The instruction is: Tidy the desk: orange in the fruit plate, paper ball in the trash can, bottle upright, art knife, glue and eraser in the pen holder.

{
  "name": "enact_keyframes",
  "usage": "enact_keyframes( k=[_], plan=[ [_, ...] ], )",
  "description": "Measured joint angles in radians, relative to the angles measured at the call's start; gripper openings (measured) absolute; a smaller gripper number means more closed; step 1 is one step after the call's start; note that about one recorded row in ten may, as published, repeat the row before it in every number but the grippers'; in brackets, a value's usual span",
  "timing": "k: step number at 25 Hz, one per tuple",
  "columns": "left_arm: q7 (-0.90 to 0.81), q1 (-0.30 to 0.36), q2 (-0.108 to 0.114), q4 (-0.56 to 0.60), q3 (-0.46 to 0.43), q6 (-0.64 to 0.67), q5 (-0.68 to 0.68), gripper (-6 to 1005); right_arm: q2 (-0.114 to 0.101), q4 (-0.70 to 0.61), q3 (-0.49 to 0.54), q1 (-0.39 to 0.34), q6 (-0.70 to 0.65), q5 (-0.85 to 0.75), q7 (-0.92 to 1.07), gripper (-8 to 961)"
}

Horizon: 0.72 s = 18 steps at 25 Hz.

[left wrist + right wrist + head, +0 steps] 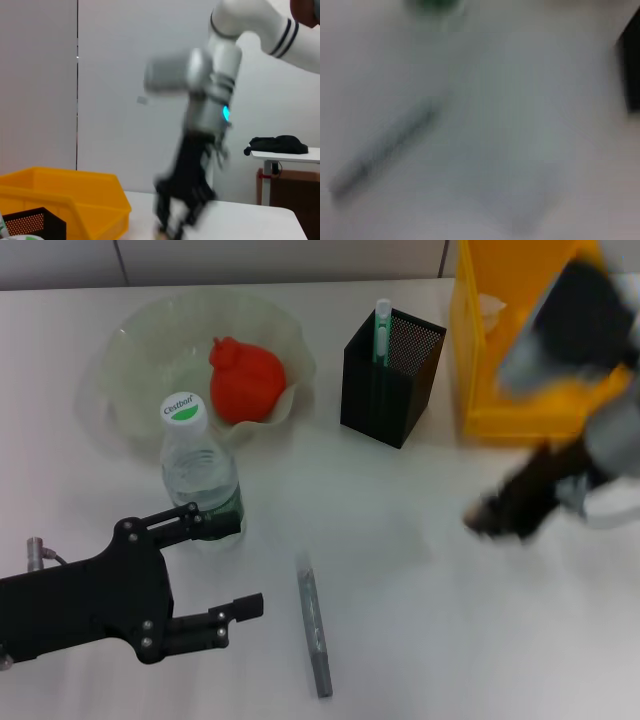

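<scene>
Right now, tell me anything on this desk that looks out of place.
One thing: a slim grey art knife lies loose on the white desk, near the left hand, not in the black mesh pen holder. The red fruit sits in the ruffled pale-green plate; the clear water bottle stands upright.

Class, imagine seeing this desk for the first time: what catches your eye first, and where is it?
The red orange sits in the pale-green fruit plate at the far left. The yellow trash can stands at the far right beside the black pen holder. Nearer, the bottle stands upright by the left gripper.
</scene>
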Motion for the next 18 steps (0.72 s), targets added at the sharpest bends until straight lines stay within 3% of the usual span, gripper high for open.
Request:
enact_keyframes(
  k=[4, 7, 12, 18],
  plan=[
    [0.0, -0.002, 0.0, -0.002, 0.002, 0.001, 0.0, 761, -0.003, -0.103, 0.221, -0.012, 0.095, 0.154, -0.015, 266],
    [-0.001, -0.006, 0.0, -0.005, 0.003, 0.003, 0.0, 761, -0.005, -0.089, 0.263, -0.018, 0.256, 0.168, -0.045, 277],
    [-0.016, -0.006, -0.002, -0.007, 0.003, 0.006, 0.0, 761, -0.006, 0.108, 0.26, 0.059, 0.461, 0.172, -0.122, 296],
    [-0.037, -0.011, -0.002, 0.006, 0.006, 0.032, 0.0, 761, -0.007, 0.359, 0.271, 0.184, 0.554, 0.192, -0.175, 319]
  ],
)
